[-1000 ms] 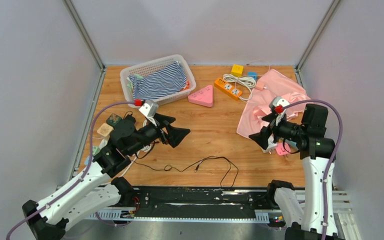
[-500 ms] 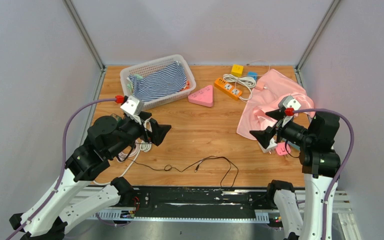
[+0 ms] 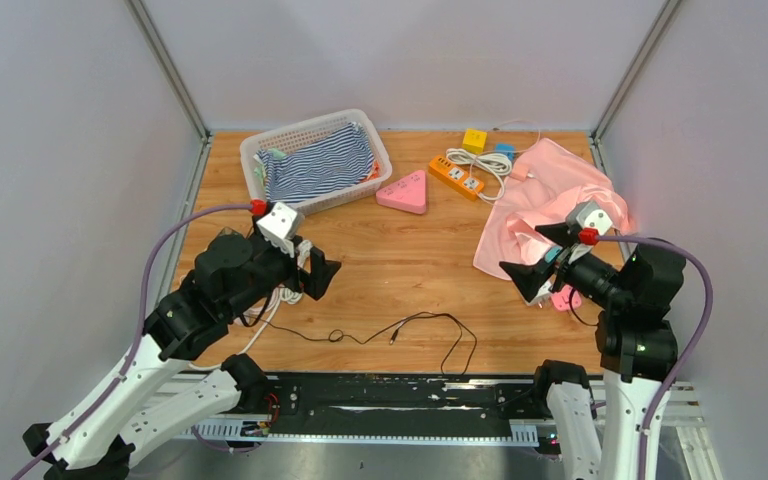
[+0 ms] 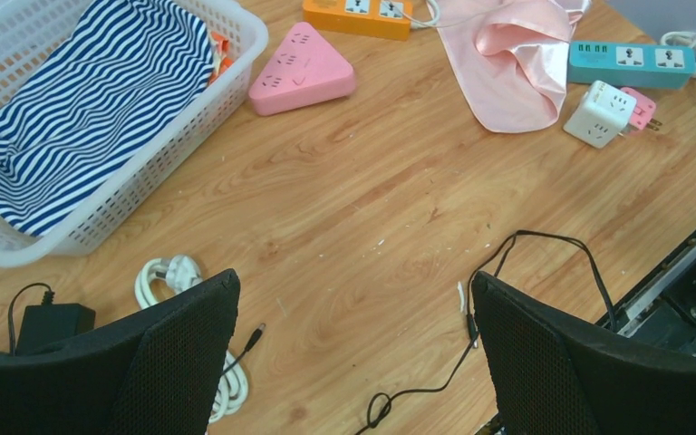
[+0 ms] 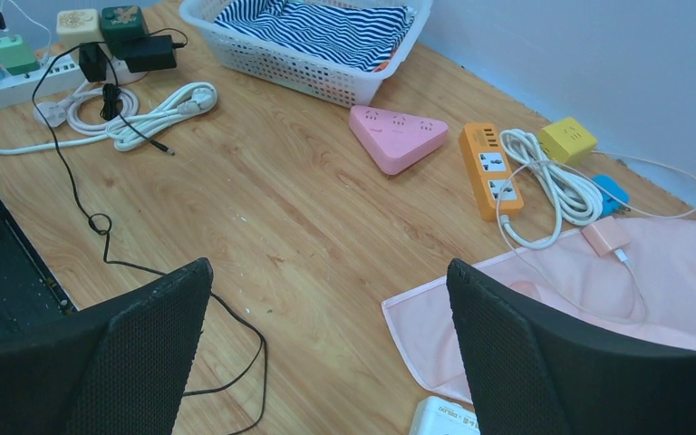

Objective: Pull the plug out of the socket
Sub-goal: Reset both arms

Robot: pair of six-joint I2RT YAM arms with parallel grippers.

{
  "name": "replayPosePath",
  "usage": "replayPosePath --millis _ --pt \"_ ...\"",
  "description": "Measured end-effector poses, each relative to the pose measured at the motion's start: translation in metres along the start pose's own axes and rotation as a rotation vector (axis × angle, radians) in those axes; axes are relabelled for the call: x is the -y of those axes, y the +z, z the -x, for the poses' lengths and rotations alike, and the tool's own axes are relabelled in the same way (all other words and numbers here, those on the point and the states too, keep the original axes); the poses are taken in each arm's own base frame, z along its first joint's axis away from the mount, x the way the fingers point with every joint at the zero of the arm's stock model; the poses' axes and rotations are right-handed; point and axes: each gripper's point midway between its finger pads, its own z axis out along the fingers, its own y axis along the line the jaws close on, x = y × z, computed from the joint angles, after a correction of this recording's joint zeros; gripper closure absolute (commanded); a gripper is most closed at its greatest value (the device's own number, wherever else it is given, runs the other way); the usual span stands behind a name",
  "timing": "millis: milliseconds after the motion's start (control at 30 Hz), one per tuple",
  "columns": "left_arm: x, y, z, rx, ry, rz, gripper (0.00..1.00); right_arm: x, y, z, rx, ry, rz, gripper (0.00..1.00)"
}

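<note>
Lowering the spread, empty right gripper (image 3: 532, 256) squarely onto the pink plug (image 4: 641, 107) just beneath it should work best, with the left gripper (image 3: 312, 270), also spread, pinning the white cube socket (image 4: 600, 114).

Left arm (image 3: 165, 335), white links with black joints: rises from base at lower left, elbow bent, wrist angled toward centre. Left gripper (image 3: 317, 272), black with mesh-textured fingers (image 4: 177, 362): jaws spread wide (both fingers frame wrist view). Right arm (image 3: 632, 345), same build: stands near-upright, wrist turned leftward. Right gripper (image 3: 533, 254): jaws likewise wide apart.
</note>
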Motion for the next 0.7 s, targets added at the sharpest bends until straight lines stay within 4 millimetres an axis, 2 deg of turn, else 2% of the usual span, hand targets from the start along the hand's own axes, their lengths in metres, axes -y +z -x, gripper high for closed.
replayPosePath --millis 700 --pt "-0.004 0.001 -0.014 0.006 0.030 0.008 0.00 0.022 0.010 -0.012 0.045 0.091 -0.104 0.00"
